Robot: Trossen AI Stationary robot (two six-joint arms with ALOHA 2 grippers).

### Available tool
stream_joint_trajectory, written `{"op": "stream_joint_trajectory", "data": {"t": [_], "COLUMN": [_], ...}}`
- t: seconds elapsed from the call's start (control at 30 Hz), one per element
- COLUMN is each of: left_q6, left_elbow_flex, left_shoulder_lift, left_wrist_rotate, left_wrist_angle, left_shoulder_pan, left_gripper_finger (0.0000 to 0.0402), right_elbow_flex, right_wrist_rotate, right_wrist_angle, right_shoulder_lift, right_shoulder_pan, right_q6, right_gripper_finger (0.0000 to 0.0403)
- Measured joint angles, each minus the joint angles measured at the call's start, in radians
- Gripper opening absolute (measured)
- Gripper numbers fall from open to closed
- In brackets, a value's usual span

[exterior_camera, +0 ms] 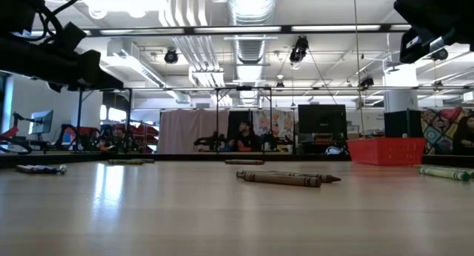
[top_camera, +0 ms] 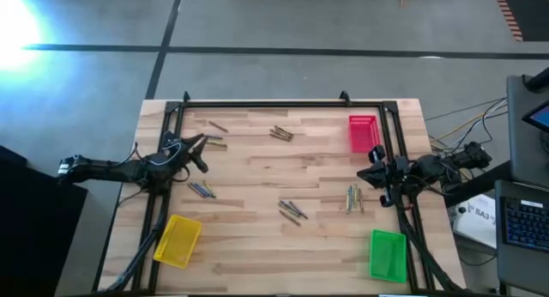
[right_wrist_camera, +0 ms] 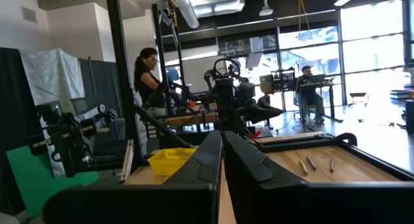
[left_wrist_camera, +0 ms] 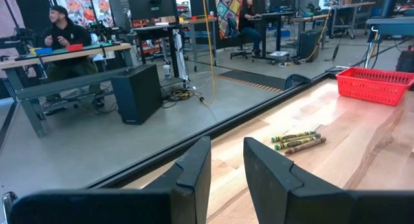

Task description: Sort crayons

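Crayons (top_camera: 291, 210) lie scattered in small clusters across the wooden surface (top_camera: 257, 160) as two robot arms hang at its sides, the sorting apparently not yet begun. Seen from above, one cluster sits near the middle, another by the right arm (top_camera: 353, 197), a bluish group near the left arm (top_camera: 202, 190), a brownish bunch toward the far edge (top_camera: 281, 133), and a few loose sticks at the far left (top_camera: 214, 139). The three trays stand apart from them: a red tray (top_camera: 362, 132) at the far right, a yellow tray (top_camera: 177, 240) at the near left and a green tray (top_camera: 387, 255) at the near right. None shows a crayon inside, though the overhead view is too coarse to rule out one lying flat in the mesh.

The left gripper (top_camera: 196, 151) hovers over the far-left part of the surface, its jaws slightly parted with nothing between them; its own wrist view shows bare fingers (left_wrist_camera: 194, 172) looking toward the far bunch and the red tray. The right gripper (top_camera: 374, 164) hangs at the right edge, between the red tray and the nearby cluster, its fingers (right_wrist_camera: 210, 156) pressed together and empty.

By this evidence, every crayon remains to be picked up and binned.
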Motion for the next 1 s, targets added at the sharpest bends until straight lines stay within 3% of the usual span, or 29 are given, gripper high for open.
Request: {"op": "stream_joint_trajectory", "data": {"t": [0.53,0.73,1.0], "left_q6": [0.000,0.000,0.000], "left_elbow_flex": [0.000,0.000,0.000], "left_shoulder_lift": [0.000,0.000,0.000], "left_wrist_rotate": [0.000,0.000,0.000], "left_wrist_angle": [0.000,0.000,0.000], "left_shoulder_pan": [0.000,0.000,0.000], "left_gripper_finger": [0.0075,0.0075,0.0075], "right_elbow_flex": [0.000,0.000,0.000], "right_wrist_rotate": [0.003,0.108,0.145], "right_wrist_angle": [0.003,0.019,0.021], "right_shoulder_lift": [0.000,0.000,0.000], "right_shoulder_pan": [0.000,0.000,0.000], "right_q6": [-0.001,-0.003,0.020], "right_gripper_finger": [0.0009,0.0009,0.0009]}}
